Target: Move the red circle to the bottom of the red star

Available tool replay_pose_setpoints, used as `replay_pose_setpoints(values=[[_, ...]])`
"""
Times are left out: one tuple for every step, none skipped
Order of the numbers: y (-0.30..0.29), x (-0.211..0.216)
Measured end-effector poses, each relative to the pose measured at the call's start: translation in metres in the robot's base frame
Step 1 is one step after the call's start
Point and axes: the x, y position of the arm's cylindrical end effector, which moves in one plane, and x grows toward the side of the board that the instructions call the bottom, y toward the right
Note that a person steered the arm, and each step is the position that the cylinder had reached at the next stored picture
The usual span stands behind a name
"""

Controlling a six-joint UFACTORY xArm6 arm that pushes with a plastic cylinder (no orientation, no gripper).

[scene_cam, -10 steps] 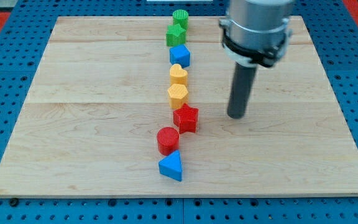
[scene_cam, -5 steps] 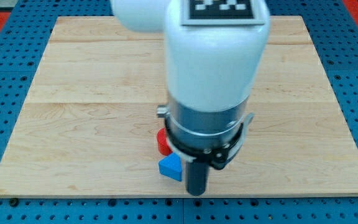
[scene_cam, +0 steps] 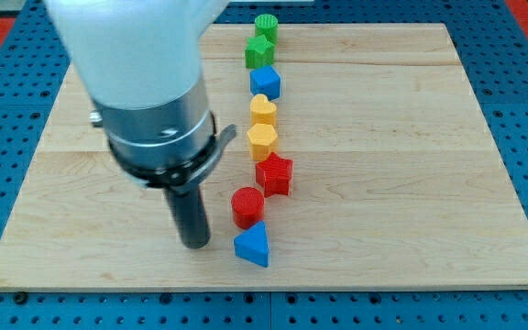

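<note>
The red circle stands on the wooden board, just below and to the left of the red star, close to it. A blue triangle lies right below the red circle. My tip rests on the board to the left of the red circle and blue triangle, a short gap away, touching neither. The arm's large white and grey body covers the upper left of the board.
A column of blocks runs up the board's middle above the red star: a yellow hexagon, a yellow heart, a blue block, a green block and a green cylinder. Blue pegboard surrounds the board.
My tip went from right of the red star, down past the blue triangle's lower right, to the left of the red circle. No block has visibly moved.
</note>
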Motion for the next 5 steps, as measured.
replay_pose_setpoints(values=[[0.015, -0.004], [-0.008, -0.017], [0.002, -0.026], [0.034, -0.018], [0.051, -0.016]])
